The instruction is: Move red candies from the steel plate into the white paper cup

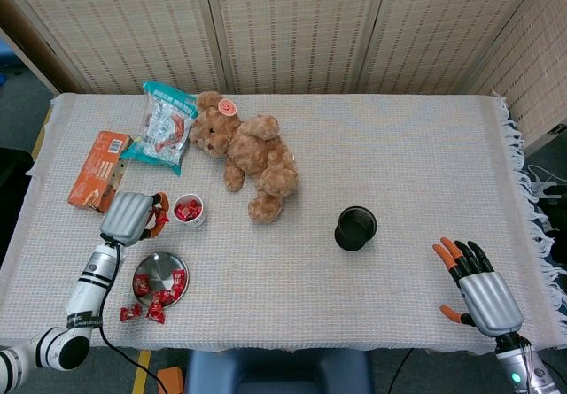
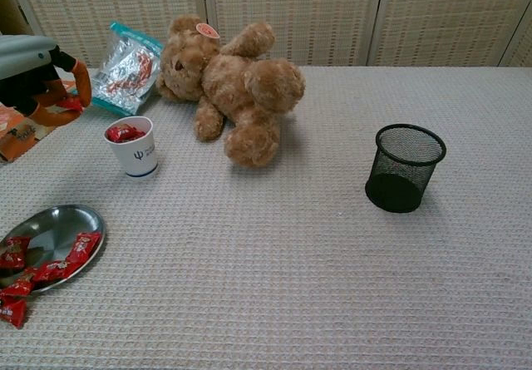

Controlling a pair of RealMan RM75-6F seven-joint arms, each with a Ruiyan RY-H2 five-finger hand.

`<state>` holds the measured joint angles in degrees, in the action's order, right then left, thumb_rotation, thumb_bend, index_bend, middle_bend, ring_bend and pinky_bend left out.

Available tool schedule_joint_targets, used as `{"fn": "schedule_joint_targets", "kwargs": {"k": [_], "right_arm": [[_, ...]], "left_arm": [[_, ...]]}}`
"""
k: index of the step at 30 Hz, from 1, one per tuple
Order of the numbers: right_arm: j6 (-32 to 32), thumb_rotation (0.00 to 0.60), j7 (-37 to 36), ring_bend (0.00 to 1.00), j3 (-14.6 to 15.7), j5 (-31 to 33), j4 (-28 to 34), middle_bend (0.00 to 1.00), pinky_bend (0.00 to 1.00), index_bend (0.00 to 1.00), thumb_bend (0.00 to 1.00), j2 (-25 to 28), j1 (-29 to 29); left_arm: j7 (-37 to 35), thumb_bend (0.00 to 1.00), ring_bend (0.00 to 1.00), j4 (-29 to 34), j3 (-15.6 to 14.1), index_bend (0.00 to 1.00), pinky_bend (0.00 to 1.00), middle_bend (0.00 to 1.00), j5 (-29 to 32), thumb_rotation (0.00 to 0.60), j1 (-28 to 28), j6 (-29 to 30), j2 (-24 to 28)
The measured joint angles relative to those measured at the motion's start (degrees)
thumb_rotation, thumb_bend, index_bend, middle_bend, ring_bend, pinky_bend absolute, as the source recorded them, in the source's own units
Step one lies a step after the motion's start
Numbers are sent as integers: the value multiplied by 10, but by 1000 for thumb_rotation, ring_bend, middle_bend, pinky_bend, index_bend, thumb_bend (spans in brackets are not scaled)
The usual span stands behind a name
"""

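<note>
Candies (image 1: pixel 161 293) lie red on the near half of the steel plate (image 1: pixel 158 270), and two more sit on the cloth just off the plate's near-left rim. More candy already fills the cup (image 1: pixel 189 209), which stands upright beyond the plate, between it and the teddy bear (image 1: pixel 251 154). Just left of the cup hangs the left hand (image 1: pixel 133 217), raised above the cloth, fingers curled in around a red candy (image 2: pixel 70 103) pinched at its orange fingertips (image 2: pixel 81 77). Far right of the cup, past the black mesh pot (image 1: pixel 355 227), the right hand (image 1: pixel 483 297) rests near the table's front edge, fingers spread and holding nothing.
</note>
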<state>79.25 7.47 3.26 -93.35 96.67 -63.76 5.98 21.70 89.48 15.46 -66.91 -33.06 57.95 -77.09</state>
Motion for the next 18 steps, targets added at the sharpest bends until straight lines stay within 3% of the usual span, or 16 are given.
{"fn": "schedule_joint_targets", "kwargs": {"k": [4,12,18], "right_arm": [[-2,600,1,0,0,1,0,0,0,0,15,-1,1],[8,600,-3,0,-3,2,0,0,0,0,15,2,-3],[7,600,-6,0,-5,6,-1,0,0,0,15,3,-2]], "left_arm": [[6,401,900,-5,3,497,1000,896,6,600,-7,-5,-6],[45,401,900,-67,19,495,1000,896,79,600,-71,-35,-56],[49,399,899,-92,12,491,1000,896,98,600,-91,-47,-73]]}}
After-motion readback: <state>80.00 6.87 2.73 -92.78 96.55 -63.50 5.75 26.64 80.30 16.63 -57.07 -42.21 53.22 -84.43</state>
